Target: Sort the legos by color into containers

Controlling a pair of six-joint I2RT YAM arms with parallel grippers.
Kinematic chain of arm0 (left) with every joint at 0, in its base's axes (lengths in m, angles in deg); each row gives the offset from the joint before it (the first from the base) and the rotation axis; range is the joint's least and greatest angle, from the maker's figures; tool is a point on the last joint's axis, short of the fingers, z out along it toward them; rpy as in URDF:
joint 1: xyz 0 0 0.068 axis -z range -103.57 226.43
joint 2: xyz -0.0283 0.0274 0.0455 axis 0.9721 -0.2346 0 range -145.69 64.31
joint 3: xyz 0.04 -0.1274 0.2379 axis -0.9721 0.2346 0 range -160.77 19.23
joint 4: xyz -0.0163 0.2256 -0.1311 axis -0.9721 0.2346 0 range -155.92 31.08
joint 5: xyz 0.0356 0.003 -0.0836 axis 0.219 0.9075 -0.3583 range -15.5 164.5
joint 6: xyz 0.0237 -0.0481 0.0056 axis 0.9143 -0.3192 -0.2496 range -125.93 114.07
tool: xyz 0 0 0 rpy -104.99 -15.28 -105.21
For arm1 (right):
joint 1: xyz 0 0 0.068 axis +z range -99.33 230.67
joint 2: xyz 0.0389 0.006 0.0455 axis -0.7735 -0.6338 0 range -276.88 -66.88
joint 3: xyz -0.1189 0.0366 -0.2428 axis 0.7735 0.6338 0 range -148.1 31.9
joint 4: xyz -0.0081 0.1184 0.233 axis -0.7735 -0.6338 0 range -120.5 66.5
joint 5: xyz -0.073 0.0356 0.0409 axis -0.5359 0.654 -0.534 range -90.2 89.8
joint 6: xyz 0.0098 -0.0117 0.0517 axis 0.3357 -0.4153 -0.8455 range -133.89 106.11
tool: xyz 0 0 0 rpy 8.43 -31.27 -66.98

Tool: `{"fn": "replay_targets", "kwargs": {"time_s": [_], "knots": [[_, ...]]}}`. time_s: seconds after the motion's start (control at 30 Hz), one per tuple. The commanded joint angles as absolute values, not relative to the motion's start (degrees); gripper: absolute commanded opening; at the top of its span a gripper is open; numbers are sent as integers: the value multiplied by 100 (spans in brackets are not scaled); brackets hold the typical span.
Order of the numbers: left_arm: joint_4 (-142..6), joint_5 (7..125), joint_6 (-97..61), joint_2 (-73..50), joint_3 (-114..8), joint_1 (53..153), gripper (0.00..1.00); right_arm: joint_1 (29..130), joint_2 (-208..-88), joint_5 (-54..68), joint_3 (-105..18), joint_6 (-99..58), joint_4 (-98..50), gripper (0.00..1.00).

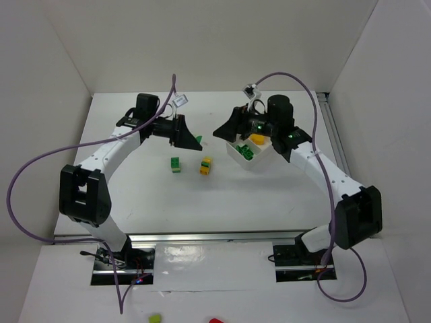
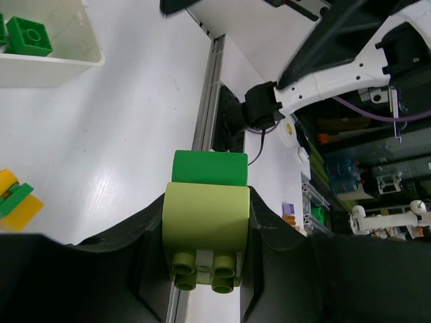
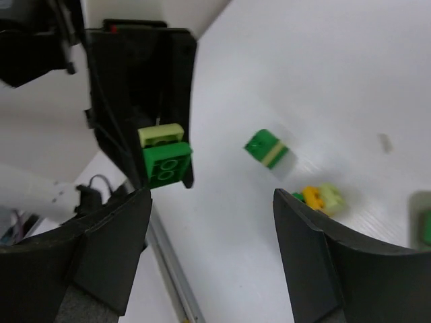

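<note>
My left gripper (image 2: 205,198) is shut on a stacked pair of legos (image 2: 205,212), a pale green brick on a bright green one, held above the table. The top view shows that gripper (image 1: 190,138) left of centre. My right gripper (image 3: 210,202) stands open with nothing between its fingers, and it hovers by the white tray's (image 1: 237,156) left end (image 1: 225,131). Green bricks (image 1: 246,153) and a yellow piece (image 1: 256,140) lie in the tray. On the table lie a green stack (image 1: 176,165) and a yellow stack (image 1: 206,165).
White walls close in the table at the back and on both sides. A metal rail (image 1: 215,237) runs along the near edge by the arm bases. Purple cables (image 1: 27,182) loop beside each arm. A green and a red piece (image 1: 155,318) lie outside, below the rail.
</note>
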State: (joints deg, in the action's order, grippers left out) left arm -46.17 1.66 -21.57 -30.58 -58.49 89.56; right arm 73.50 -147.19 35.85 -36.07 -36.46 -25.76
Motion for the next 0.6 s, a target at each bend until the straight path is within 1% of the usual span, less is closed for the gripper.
{"fn": "replay_targets", "kwargs": {"time_s": [0.0, 0.2, 0.4, 0.57], "knots": [[-4676, -276, -1850, -2921, -6067, 9050, 0, 7326, -15063, 5200, -3745, -3981, -1709, 80], [-4676, -276, -1797, -2798, -6067, 9102, 0, 7554, -15423, 5402, -3956, -4271, -1270, 80], [-4676, -223, -1797, -2798, -6067, 9102, 0, 7782, -15661, 5534, -4140, -4394, -1058, 76], [-4676, -223, -1797, -2798, -6067, 9102, 0, 7949, -15785, 5526, -4193, -4448, -970, 62]]}}
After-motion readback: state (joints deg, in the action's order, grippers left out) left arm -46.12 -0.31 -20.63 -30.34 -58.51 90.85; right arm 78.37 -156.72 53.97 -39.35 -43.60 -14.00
